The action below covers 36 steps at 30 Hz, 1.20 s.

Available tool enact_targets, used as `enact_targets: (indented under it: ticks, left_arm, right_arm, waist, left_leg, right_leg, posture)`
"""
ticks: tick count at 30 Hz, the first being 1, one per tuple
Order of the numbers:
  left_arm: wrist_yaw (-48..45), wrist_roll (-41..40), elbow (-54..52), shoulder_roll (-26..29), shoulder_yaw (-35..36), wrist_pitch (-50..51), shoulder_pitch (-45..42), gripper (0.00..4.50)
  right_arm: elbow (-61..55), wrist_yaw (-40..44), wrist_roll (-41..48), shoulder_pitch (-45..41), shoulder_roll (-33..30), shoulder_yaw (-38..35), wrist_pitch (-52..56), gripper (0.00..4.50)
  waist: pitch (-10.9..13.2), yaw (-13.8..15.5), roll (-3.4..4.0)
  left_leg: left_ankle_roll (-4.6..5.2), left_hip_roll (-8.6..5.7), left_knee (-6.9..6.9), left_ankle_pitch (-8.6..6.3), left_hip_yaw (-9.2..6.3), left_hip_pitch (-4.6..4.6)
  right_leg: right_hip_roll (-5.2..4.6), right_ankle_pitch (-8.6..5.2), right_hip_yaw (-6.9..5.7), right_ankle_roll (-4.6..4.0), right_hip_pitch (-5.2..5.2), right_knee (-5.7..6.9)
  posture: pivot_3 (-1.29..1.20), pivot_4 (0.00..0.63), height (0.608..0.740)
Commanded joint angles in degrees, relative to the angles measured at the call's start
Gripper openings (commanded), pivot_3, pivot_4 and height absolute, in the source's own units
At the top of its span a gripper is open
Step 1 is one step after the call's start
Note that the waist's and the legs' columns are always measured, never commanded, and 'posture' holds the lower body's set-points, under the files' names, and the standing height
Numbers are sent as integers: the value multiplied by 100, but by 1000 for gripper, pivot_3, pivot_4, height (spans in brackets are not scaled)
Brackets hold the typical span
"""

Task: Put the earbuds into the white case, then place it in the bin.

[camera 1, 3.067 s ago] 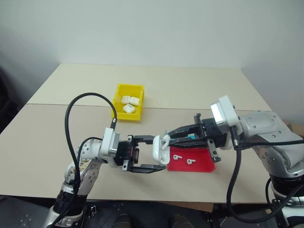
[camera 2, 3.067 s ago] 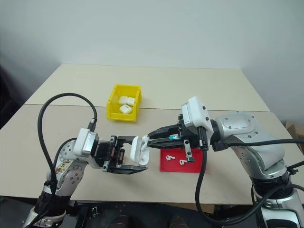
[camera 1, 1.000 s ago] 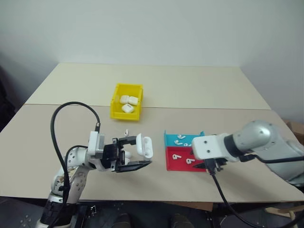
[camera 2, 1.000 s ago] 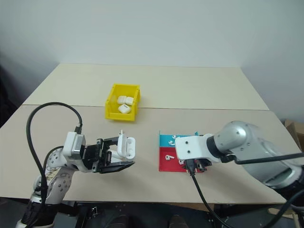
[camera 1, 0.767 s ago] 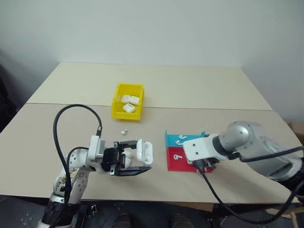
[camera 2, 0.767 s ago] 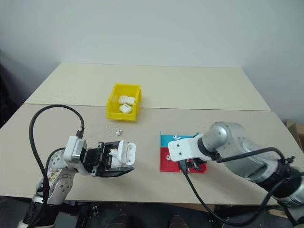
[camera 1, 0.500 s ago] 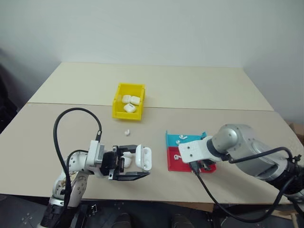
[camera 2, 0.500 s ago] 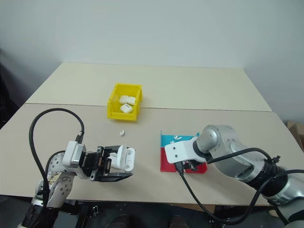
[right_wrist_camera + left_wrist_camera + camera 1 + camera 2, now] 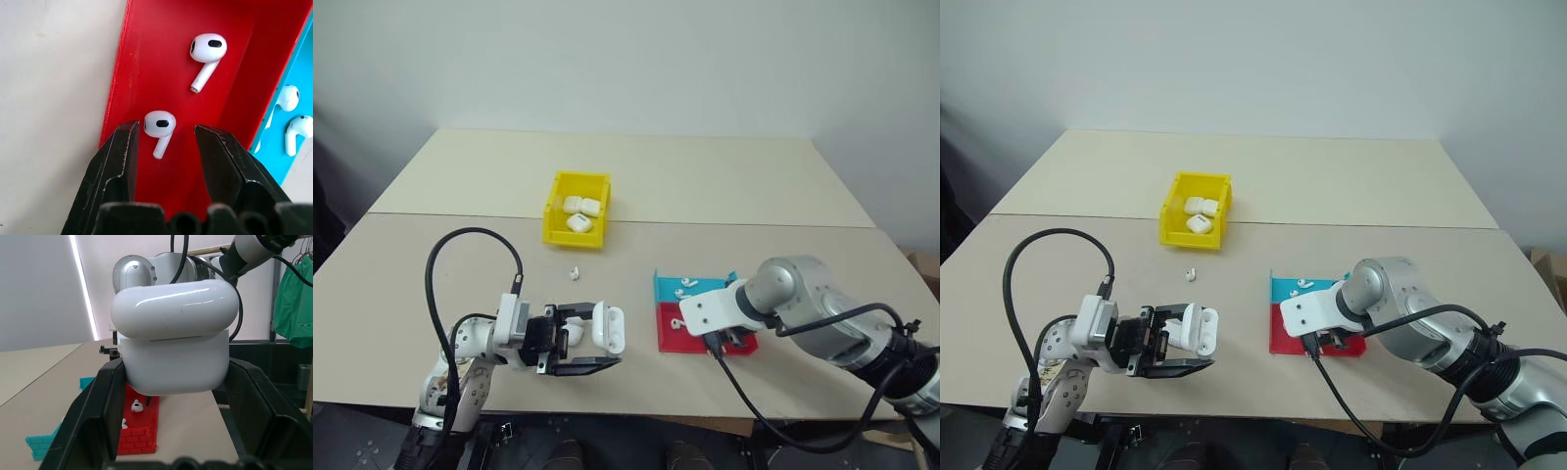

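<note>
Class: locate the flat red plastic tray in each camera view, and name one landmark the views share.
Left eye: flat red plastic tray, right of centre.
Right eye: tray just right of centre.
Left wrist: tray beyond the held white case.
Right wrist: tray beneath the open right pincer.
Shared landmark: teal tray beside it.

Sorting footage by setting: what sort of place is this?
Probably a robot test lab: a bare table against a blank wall, small sorting trays like the yellow bin, and green garments hung behind.
</note>
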Motion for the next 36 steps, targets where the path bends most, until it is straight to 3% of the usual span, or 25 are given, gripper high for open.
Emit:
enact_targets:
  ticks: [1,18,21,36]
  left_arm:
    - [50,10,-219,63,7,-78,11,2765]
    - [179,117,-257,126,-45,-48,10,2765]
    - [202,133,-264,126,-55,-48,9,2765]
    - [265,165,-271,143,-72,-37,-18,2765]
  right_arm:
    - [-32,62,-141,31,26,-139,-142,2222]
    - [96,160,-437,216,144,-242,-488,2222]
    - [99,132,-444,258,160,-286,-535,1674]
    - [160,207,-619,386,208,-410,-779,1674]
  waist:
    - [0,1,0]
    - [-1,1,1]
    - [-1,3,1]
    - [-1,4,1]
  left_leg:
    - [0,0,0,0,0,0]
    - [0,0,0,0,0,3]
    - [0,0,0,0,0,4]
    - [0,0,1,0,0,7]
  right_leg:
    - [0,0,0,0,0,0]
    - [1,0,-1,0,3,2]
    - [1,0,-1,0,4,2]
    - [0,0,-1,0,8,3]
  posture:
    - [0,150,740]
    - [0,150,740]
    - [0,150,740]
    - [0,150,740]
